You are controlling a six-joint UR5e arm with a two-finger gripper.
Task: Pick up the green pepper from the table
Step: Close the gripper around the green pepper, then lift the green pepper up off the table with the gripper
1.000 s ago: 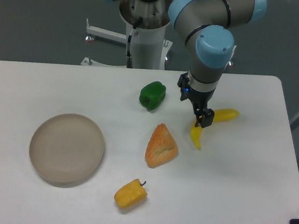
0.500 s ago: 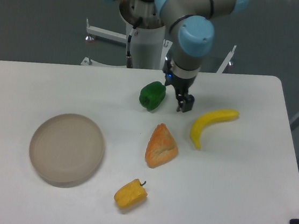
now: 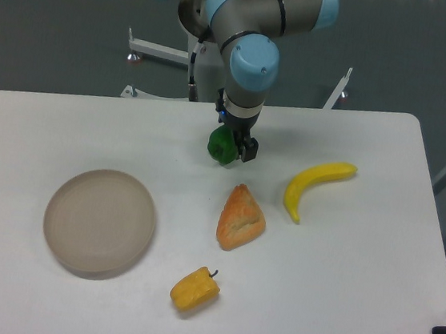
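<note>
It looks like a robotics lab: a robot arm (image 3: 255, 26) is mounted behind a white tabletop (image 3: 353, 295) with toy food.

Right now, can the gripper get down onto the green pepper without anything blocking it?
Probably yes. The gripper hangs right over the green pepper, partly covering it. The orange wedge and the banana lie apart from the pepper on the table, so nothing crowds it. The jaws stand open.
</note>
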